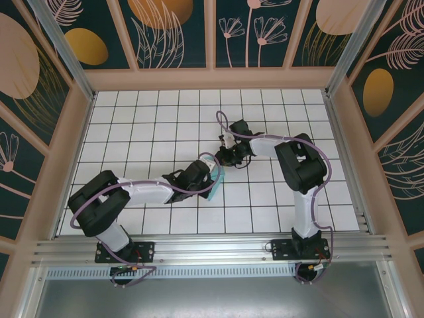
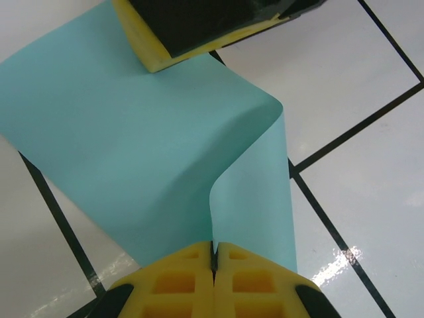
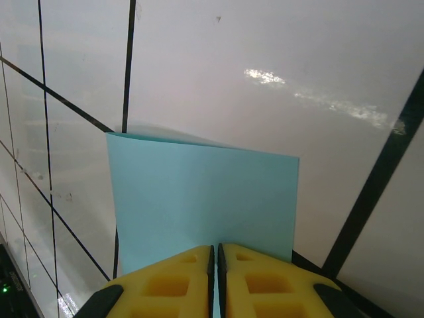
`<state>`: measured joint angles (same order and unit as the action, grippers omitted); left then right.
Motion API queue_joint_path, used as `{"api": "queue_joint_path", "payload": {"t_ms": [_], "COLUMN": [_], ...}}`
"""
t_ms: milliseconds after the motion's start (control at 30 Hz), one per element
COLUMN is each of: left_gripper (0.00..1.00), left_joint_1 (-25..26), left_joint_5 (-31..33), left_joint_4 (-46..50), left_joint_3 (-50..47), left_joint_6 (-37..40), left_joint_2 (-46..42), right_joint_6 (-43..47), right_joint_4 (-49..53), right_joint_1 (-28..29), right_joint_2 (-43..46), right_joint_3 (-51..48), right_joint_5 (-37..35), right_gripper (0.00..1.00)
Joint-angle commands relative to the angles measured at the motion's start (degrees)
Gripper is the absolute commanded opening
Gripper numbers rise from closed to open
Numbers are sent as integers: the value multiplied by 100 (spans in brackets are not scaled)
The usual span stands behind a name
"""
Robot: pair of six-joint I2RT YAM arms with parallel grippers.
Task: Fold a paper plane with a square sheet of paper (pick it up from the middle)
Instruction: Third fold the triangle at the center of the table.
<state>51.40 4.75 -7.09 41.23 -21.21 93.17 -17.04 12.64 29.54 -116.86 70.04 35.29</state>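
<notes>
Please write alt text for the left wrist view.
The left gripper, shut, pinches the near edge of a curling turquoise sheet of paper over a white tiled table. The right gripper holds its far end.

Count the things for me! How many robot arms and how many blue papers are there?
Black-and-white robot arms: 2
Thin turquoise-blue paper sheet: 1
Total: 3
</notes>
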Motion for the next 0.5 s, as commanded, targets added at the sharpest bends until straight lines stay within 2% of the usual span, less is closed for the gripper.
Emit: {"api": "queue_joint_path", "payload": {"t_ms": [0, 200, 467], "left_gripper": [0, 0, 0], "left_joint_1": [-37, -113, -115], "left_joint_5": [163, -151, -232], "left_joint_4": [-81, -178, -178], "left_joint_3": [-86, -147, -66], "left_joint_6": [47, 50, 14], "left_joint_2": [22, 69, 222], "right_joint_6": [-17, -54, -80], "right_joint_4": [265, 197, 170], "right_joint_1": [118, 122, 120], "right_joint_2": [-138, -125, -85], "right_joint_3": [-123, -209, -250], "right_joint_5": [-282, -290, -274], "right_gripper": [15, 15, 15]}}
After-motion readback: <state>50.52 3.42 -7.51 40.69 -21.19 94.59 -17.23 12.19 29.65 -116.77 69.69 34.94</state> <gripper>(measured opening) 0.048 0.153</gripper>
